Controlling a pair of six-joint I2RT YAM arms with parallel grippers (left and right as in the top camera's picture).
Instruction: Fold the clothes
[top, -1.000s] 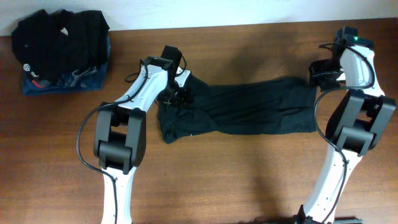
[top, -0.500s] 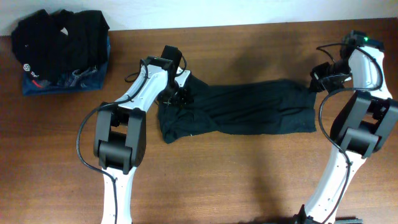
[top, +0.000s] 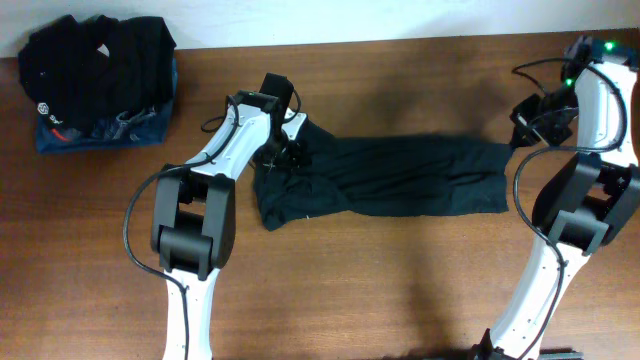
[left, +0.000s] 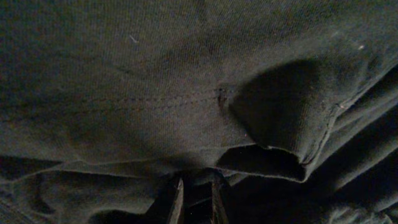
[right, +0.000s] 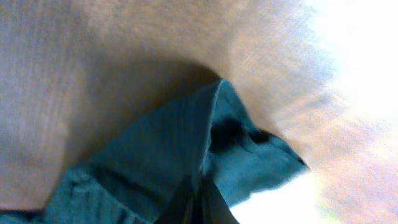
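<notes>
The clothes (top: 400, 180), one plain black garment, lie stretched across the middle of the table between both arms. My left gripper (top: 283, 152) is over their bunched left end. In the left wrist view its narrow jaws (left: 195, 199) are partly open, down in the dark fabric (left: 155, 93). My right gripper (top: 517, 135) is at the garment's far right upper corner. The right wrist view shows the jaws (right: 200, 199) pinched shut on that corner (right: 143, 168), which is raised off the wood and looks bluish in the glare.
A pile sits at the back left corner: a black ribbed garment with a round white logo (top: 95, 60) on top of a blue printed one (top: 110, 130). Bare wooden table (top: 400, 290) lies in front of the clothes.
My right gripper has moved to the right with the garment's corner, drawing that end out longer. The left arm has stayed where it was.
</notes>
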